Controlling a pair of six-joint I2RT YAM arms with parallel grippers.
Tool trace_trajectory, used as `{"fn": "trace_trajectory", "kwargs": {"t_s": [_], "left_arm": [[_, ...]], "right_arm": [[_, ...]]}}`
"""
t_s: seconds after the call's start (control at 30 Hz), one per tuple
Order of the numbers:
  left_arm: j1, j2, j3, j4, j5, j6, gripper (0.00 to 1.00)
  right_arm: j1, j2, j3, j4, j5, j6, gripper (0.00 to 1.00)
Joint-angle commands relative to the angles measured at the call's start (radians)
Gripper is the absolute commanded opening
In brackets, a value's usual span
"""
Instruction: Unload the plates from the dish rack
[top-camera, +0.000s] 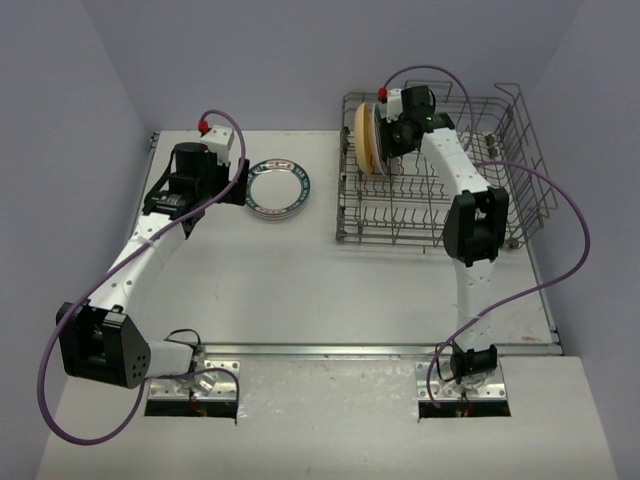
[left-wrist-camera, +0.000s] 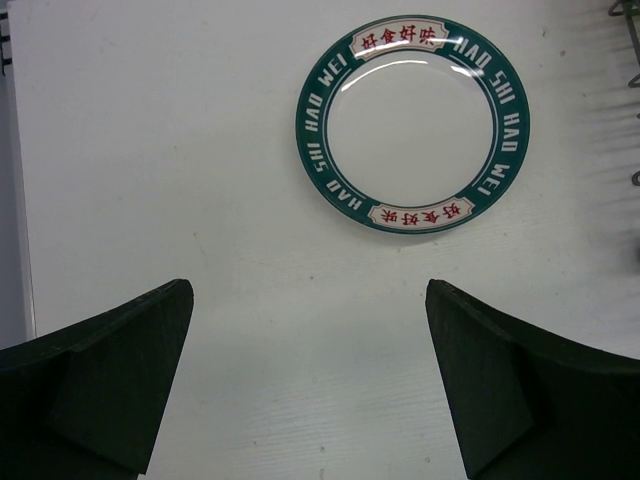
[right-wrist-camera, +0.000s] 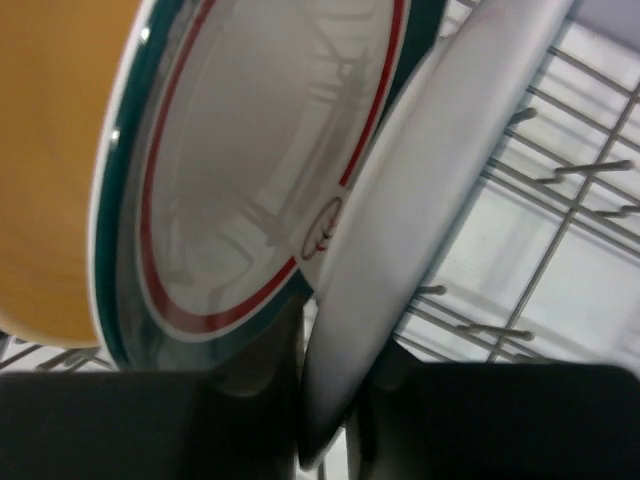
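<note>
Right, my right fingers (right-wrist-camera: 150, 430) are down in the dish rack (top-camera: 520, 150), which sits on the right side of the tabletop (top-camera: 330, 290). They pinch the rim of a white plate (right-wrist-camera: 420, 200), one dark finger on each face. That plate stands on edge among the tines, tilted in the wrist view. Just behind it stands a red-and-teal banded plate (right-wrist-camera: 250, 150), and behind that a tan-yellow plate (right-wrist-camera: 50, 150). From above I see these upright plates packed together at the far left end of the rack, with the right arm reaching across the wires to them.

My left fingers (left-wrist-camera: 100, 380) are spread wide with nothing between them, hanging over bare tabletop. Ahead of them a lettered plate (left-wrist-camera: 412, 128), white with a teal rim and red characters, lies flat on the tabletop, well apart from the fingers and just left of the rack.
</note>
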Motion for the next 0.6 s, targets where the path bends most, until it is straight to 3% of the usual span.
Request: {"fn": "trace_trajectory", "kwargs": {"t_s": [0.0, 0.13, 0.57], "left_arm": [[-0.005, -0.007, 0.009, 0.051, -0.003, -0.027, 1.0], [-0.005, -0.002, 0.023, 0.043, 0.031, -0.052, 1.0], [-0.003, -0.022, 0.115, -0.048, 0.117, -0.123, 1.0]], "right_arm": [[-0.013, -0.083, 0.04, 0.028, -0.065, 0.044, 0.07], [-0.026, -0.168, 0.021, 0.014, -0.16, 0.106, 0.0], [-0.079, -0.476, 0.054, 0.066, -0.456, 0.225, 0.0]]}}
